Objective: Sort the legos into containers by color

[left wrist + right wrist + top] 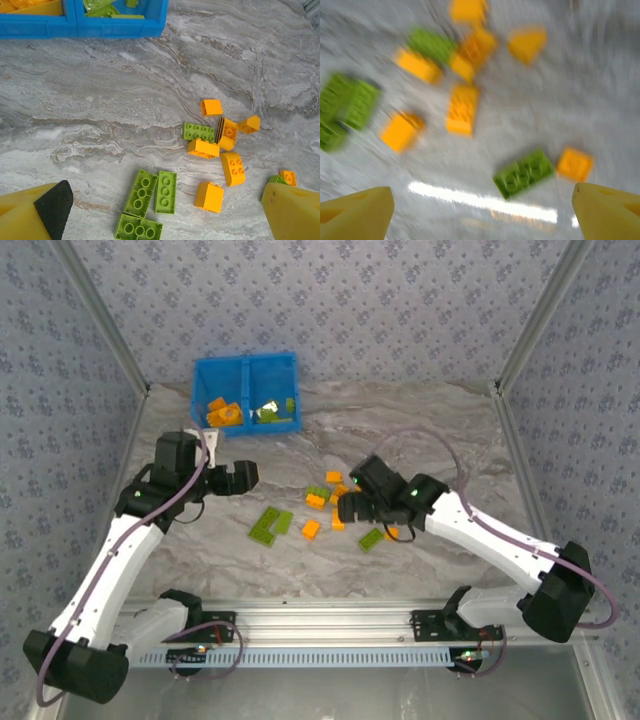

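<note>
The marble table (450, 430) bore a blue two-compartment bin (245, 358) beyond the left gripper (238, 477), holding orange and green bricks. Loose legos (318, 498) lay between it and the right gripper (350, 506); both grippers gaped open, empty.

top view: high behind the arm bases (190, 612), facing down and forward, far, whole table (450, 430) | left wrist: mid height, looking down, bin (115, 27) at top edge | right wrist: low, close, blurred | shared: loose bricks (203, 148) in all three, bin in top and left wrist
</note>
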Action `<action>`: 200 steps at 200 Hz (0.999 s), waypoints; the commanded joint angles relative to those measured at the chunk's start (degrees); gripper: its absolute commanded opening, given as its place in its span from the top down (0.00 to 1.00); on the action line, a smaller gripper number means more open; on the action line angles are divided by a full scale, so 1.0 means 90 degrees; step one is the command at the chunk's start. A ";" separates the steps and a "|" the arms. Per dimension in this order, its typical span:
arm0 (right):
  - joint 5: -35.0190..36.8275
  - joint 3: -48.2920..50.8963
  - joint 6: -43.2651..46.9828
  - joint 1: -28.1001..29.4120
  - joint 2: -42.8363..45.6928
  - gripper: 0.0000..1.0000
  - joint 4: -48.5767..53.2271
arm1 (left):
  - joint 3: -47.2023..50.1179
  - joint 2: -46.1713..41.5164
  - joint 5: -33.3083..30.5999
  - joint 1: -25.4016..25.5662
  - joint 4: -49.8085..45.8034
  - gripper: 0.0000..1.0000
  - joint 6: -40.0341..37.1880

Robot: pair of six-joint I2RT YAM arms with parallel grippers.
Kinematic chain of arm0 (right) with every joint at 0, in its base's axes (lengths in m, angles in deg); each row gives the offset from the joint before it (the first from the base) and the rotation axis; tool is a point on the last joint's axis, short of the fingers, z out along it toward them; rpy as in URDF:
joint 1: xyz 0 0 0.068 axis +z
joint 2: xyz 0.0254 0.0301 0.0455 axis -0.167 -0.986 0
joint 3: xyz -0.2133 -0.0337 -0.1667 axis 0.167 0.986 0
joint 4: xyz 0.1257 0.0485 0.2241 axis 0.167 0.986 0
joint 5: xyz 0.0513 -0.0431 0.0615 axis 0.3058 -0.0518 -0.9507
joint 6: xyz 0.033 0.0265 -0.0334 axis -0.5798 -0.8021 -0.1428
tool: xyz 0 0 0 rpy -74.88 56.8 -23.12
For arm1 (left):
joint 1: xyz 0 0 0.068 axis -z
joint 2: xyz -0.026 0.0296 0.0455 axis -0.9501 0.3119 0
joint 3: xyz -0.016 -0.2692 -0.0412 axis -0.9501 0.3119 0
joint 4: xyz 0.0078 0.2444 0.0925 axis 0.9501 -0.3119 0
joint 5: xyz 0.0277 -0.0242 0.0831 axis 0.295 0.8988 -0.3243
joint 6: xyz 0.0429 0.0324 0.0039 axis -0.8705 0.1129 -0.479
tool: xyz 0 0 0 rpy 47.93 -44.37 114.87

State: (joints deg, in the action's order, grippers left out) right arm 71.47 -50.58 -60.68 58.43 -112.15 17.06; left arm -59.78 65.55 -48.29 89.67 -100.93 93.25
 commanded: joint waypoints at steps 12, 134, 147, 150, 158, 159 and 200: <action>-0.0484 0.0662 -0.3732 0.0373 0.0091 0.03 0.0567 | -0.0168 0.0146 0.0291 0.0104 0.0264 0.01 0.0064; -0.0087 0.0634 -0.5258 -0.0180 -0.2028 0.06 -0.0452 | 0.0232 -0.0066 0.0257 0.0166 0.0245 0.01 0.0008; -0.0086 0.0639 -0.5186 -0.0156 -0.2169 0.11 -0.0527 | 0.0234 -0.0055 0.0241 0.0166 0.0220 0.01 -0.0036; -0.0080 0.0639 -0.5186 -0.0149 -0.2191 0.13 -0.0521 | 0.0231 -0.0057 0.0233 0.0166 0.0222 0.01 -0.0045; -0.0032 0.0663 -0.5183 -0.0133 -0.2233 0.17 -0.0519 | 0.0238 -0.0069 0.0206 0.0173 0.0214 0.01 -0.0063; -0.0036 0.0661 -0.5185 -0.0132 -0.2237 0.18 -0.0523 | 0.0238 -0.0072 0.0203 0.0169 0.0209 0.01 -0.0073; 0.0144 0.0915 -0.5230 -0.0099 -0.2035 0.52 -0.0457 | 0.0267 -0.0056 0.0154 0.0166 0.0242 0.01 -0.0073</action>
State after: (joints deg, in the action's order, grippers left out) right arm 70.55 -43.63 -106.65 57.16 -132.04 11.07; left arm -57.57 65.53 -46.78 90.96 -99.88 93.21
